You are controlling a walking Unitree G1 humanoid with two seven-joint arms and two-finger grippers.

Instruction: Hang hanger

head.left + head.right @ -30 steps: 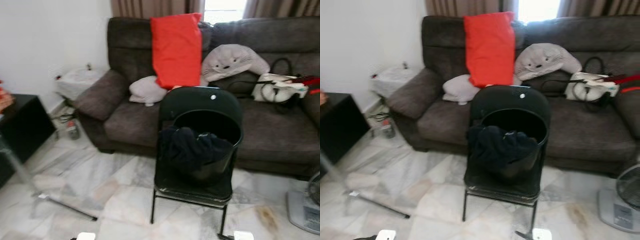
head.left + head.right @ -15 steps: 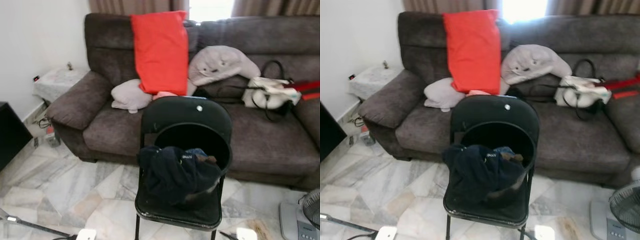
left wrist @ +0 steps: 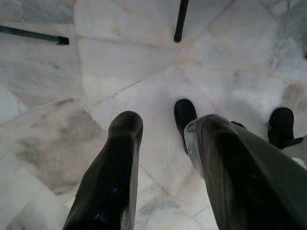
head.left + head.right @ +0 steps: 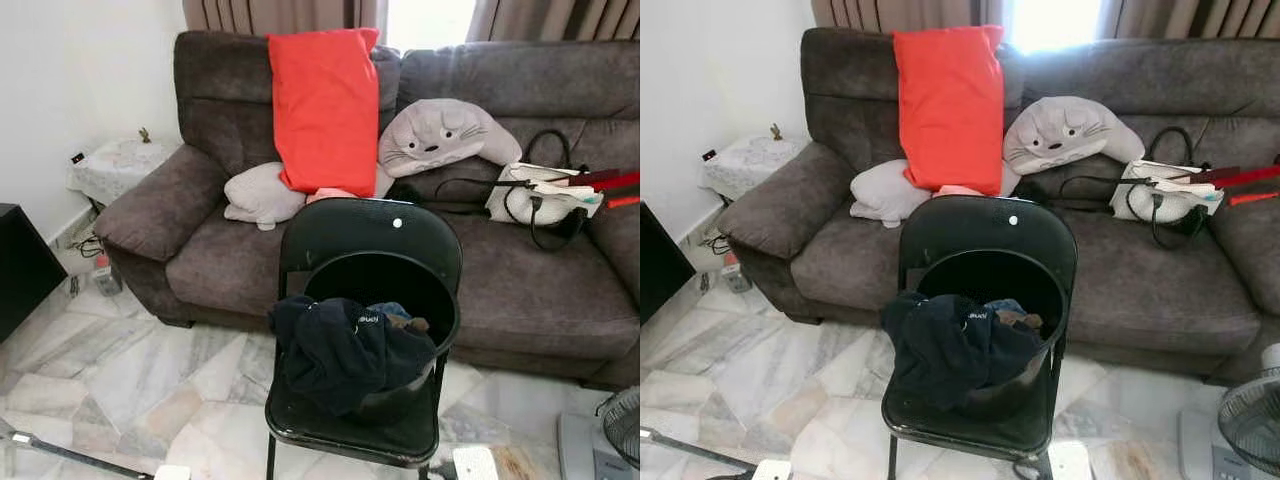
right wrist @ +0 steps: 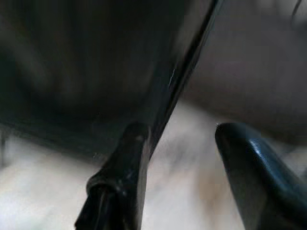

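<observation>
A black folding chair point(image 4: 372, 235) stands on the marble floor in front of a dark grey sofa point(image 4: 190, 200). On its seat sits a round black basket point(image 4: 440, 305) with dark navy clothes point(image 4: 345, 350) spilling over its front rim. My left gripper point(image 3: 163, 127) hangs open above the marble floor, near a thin black chair leg point(image 3: 181, 19). My right gripper point(image 5: 181, 132) is open too, with a dark slanting bar point(image 5: 192, 57) of the chair close between its fingers, which do not touch it.
On the sofa lie a red cushion point(image 4: 322, 105), a grey plush animal point(image 4: 445, 135), a pale pillow point(image 4: 262, 195) and a white bag with black handles point(image 4: 545, 195). A fan point(image 4: 1250, 420) stands at the lower right, a black cabinet point(image 4: 20, 265) at the left, and a black rod point(image 4: 60, 452) lies on the floor.
The whole picture has shifted and sharpened as the camera moved nearer the chair and settled. The chair, basket and sofa things have kept their places.
</observation>
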